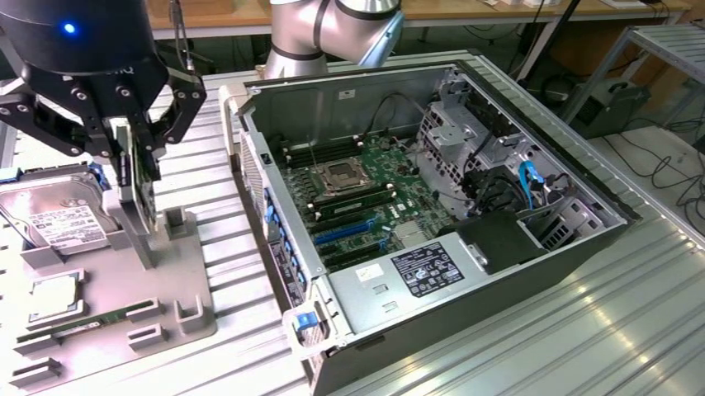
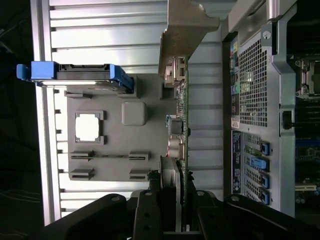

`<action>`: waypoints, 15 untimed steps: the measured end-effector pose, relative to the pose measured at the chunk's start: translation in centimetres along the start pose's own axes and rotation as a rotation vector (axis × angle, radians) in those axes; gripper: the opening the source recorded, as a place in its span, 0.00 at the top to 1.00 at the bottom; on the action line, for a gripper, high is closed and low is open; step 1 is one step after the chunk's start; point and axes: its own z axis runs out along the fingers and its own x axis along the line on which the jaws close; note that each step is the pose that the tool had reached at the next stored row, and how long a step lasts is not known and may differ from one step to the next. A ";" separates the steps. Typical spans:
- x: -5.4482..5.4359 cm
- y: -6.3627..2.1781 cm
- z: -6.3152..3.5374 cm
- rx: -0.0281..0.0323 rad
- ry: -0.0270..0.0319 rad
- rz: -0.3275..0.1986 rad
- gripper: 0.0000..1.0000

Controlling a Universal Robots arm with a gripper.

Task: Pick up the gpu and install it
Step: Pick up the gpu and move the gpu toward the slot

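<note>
Ribbed metal counter (image 1: 573, 330) carries the whole setup, and a grey fixture tray (image 1: 165, 289) lies on it at the exterior view's left. At the tray's left edge a silver hard drive (image 1: 61, 219) with a white label sits in blue rails. Nearer the camera a square processor chip (image 1: 53, 297) and a narrow green memory stick (image 1: 94, 318) lie in their own recesses.

Just right of the hard drive the black jaws hang over the tray, closed on the gpu (image 1: 134, 214), which stands upright and on edge between them. The card's lower end points down toward the tray; whether it touches there I cannot tell.

In the wrist view the gpu (image 2: 181, 125) runs edge-on out from between the black fingers (image 2: 145, 215). Its silver end bracket (image 2: 185, 30) is at the end away from them. The tray's recesses lie on one side of the card and the case wall on the other.

Further right in the exterior view an open computer case (image 1: 264, 206) lies on its side beside the tray. Its green motherboard (image 1: 364, 186) faces up, with blue slots (image 1: 342, 235) on it. A grey power supply (image 1: 424, 268) with a dark label sits at the near end. Behind the case rises the silver arm (image 1: 319, 33).
</note>
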 end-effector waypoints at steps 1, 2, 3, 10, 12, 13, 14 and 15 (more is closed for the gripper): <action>0.0 0.00 -0.12 0.0000 -0.0001 -0.001 0.72; 0.0 0.00 -0.19 -0.0002 -0.0002 -0.001 0.72; 0.0 0.00 -0.22 -0.0002 -0.0008 -0.001 0.72; -0.1 0.01 -0.25 0.0000 -0.0016 -0.001 0.72; -0.1 0.01 -0.24 -0.0001 -0.0017 -0.001 0.72; -0.1 0.01 -0.24 -0.0001 -0.0017 -0.001 0.72; -0.1 0.01 -0.23 -0.0002 -0.0018 -0.001 0.72; -0.2 0.01 -0.23 0.0001 -0.0018 -0.001 0.72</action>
